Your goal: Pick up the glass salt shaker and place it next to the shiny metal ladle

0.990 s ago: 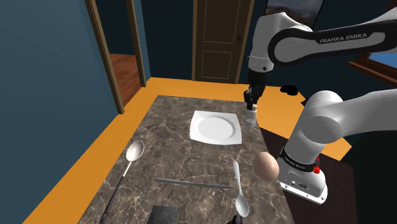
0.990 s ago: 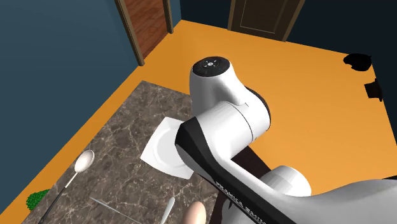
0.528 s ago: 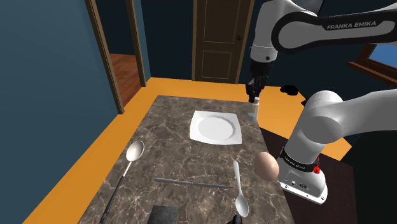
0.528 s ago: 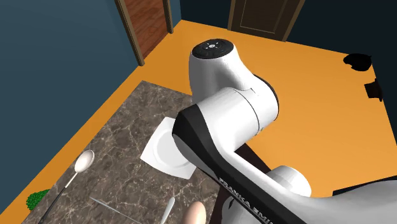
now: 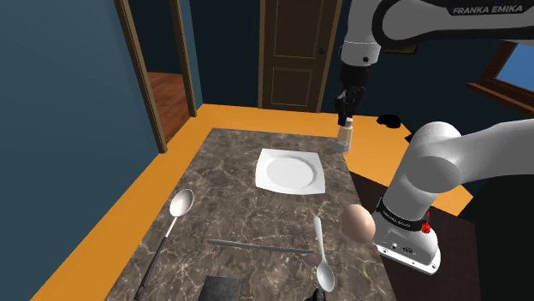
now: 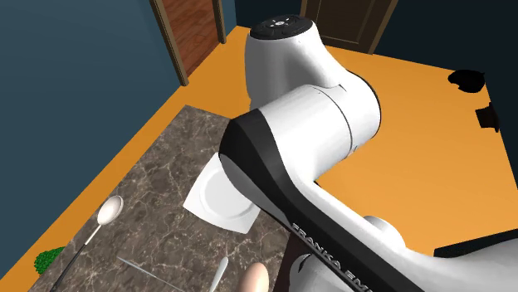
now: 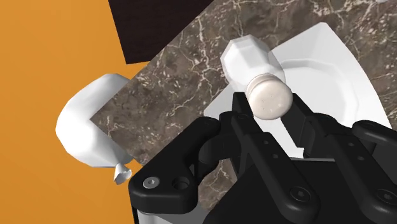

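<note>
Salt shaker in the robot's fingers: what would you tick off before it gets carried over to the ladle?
1. Grip on the salt shaker: ok, the fingers clasp its cap end from both sides.
2. Shaker off the table: ok, it hangs in the air past the plate's far corner.
3. Target ladle found: ok, it lies near the table's edge on the shoulder view's left.
4. Free spot beside the ladle: ok, bare marble lies between it and the plate.
5. Way across: likely ok, the plate in between is flat and low.
</note>
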Robot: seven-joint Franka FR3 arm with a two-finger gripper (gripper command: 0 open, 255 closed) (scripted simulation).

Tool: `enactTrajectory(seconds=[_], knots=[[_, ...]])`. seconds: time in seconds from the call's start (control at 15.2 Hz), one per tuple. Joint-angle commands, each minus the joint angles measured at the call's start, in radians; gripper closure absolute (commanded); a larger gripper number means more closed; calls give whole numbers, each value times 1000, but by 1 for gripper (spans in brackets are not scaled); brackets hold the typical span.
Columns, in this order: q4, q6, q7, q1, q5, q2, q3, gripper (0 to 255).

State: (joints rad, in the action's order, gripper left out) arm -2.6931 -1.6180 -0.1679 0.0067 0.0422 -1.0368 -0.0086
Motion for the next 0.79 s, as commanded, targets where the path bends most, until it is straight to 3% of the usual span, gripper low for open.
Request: enactTrajectory(seconds=[0.0,0.53,0.73], knots=[[28,23,1,0,0,6,0,255],[150,115,4,0,-2,36,2,255],[179,87,-35,15,-35,93,42,255]])
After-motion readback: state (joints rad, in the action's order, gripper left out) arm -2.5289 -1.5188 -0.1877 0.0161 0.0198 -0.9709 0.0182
